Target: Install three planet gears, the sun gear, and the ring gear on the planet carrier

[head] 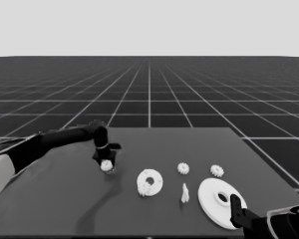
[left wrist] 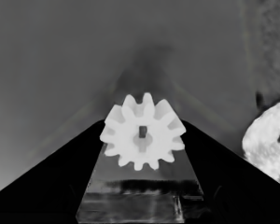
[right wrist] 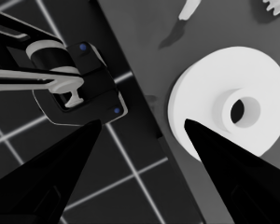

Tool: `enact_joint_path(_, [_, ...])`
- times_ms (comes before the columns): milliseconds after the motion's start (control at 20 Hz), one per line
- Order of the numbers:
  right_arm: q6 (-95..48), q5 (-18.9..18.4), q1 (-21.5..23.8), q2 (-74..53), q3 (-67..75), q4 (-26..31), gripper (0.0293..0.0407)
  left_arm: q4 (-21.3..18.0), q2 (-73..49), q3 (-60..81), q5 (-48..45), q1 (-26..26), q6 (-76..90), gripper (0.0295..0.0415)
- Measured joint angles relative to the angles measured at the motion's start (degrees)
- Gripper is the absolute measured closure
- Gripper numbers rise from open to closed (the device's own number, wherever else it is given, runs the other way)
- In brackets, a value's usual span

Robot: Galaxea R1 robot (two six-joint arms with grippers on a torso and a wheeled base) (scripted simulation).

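Head view has the left arm reaching in from the left edge, its left gripper (head: 106,164) pointing down left of centre over the dark table (head: 154,142), clenched around a small toothed gear (head: 106,166). Left wrist view confirms this: the gear (left wrist: 143,137) sits between the two black fingers (left wrist: 60,182), which touch its sides. Just right of that gripper in the head view lies the smaller round part (head: 150,182), near the frame's lower middle, with one gear (head: 145,190) resting on its near-left edge. Two more gears lie loose on the table to the right of centre, one (head: 183,168) above the thin white piece (head: 185,193) and the other (head: 217,171) farther right. The larger round part (head: 220,202) lies flat at lower right. The right gripper (head: 235,205) waits at the lower right corner, overlapping that part's near edge; the right wrist view shows its fingers (right wrist: 51,177) spread wide apart, grasping nothing, with the larger round part (right wrist: 210,88) beside one finger.
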Motion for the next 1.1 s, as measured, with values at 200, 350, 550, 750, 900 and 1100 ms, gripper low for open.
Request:
enact_joint_path(200, [0.0, 0.0, 0.0, 0.0, 0.0, 0.0, 0.0315, -9.6, -0.7, 1.6, 6.5, -13.8, -0.6, 0.0398])
enact_joint_path(350, [0.0, 0.0, 0.0, 0.0, 0.0, 0.0, 0.0315, -10.6, -0.3, 0.6, 7.2, -15.0, -0.1, 0.0398])
enact_joint_path(550, [0.0, 0.0, 0.0, 0.0, 0.0, 0.0, 0.0315, -11.1, 12.9, 2.2, 7.0, -15.3, -16.0, 0.0398])
enact_joint_path(750, [0.0, 0.0, 0.0, 0.0, 0.0, 0.0, 0.0315, -11.2, 24.1, -5.3, 6.9, -15.3, -18.3, 0.0398])
enact_joint_path(900, [0.0, 0.0, 0.0, 0.0, 0.0, 0.0, 0.0315, -11.2, 25.2, -6.6, 6.9, -15.4, -18.3, 0.0398])
enact_joint_path(1100, [0.0, 0.0, 0.0, 0.0, 0.0, 0.0, 0.0315, 3.5, 26.6, -10.9, 1.3, 0.3, -16.0, 0.0398])
